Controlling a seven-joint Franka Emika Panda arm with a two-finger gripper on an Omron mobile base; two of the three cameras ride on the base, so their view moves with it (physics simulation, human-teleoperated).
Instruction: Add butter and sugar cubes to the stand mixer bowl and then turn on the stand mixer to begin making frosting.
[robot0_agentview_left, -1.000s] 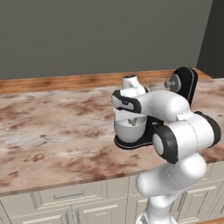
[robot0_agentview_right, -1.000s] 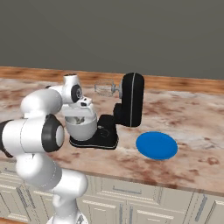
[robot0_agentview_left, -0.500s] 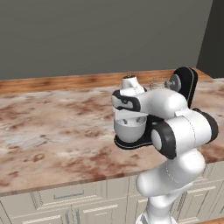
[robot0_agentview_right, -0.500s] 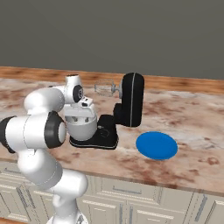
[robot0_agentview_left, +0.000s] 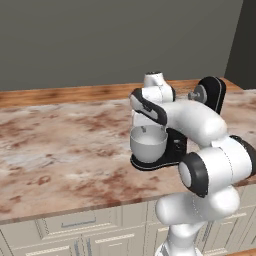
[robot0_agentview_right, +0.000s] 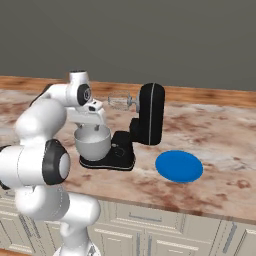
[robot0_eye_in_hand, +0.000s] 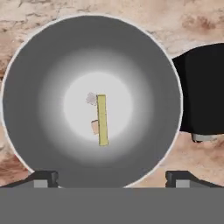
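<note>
- Hovered gripper (robot0_eye_in_hand: 112, 177) straight above bowl (robot0_eye_in_hand: 39, 87), jaws wide, holding nothing
- Butter stick (robot0_eye_in_hand: 102, 119) and small cubes (robot0_eye_in_hand: 91, 99) already lay below
- Left: switching on mixer (robot0_agentview_right: 148, 116)

Over the marbled brown bench (robot0_agentview_left: 60, 145), the white arm (robot0_agentview_left: 200, 130) rises from the lower right and arcs over to the left, its hand hanging directly above the stand mixer bowl (robot0_agentview_left: 148, 144). The end effector (robot0_agentview_left: 145, 128) points down just over the bowl's rim, though its jaws are hard to make out. The grey bowl sits on the flat base of the black stand mixer (robot0_agentview_left: 212, 92), whose head is tilted back. Below the bench edge run cream cabinet drawers (robot0_agentview_left: 80, 225).
</note>
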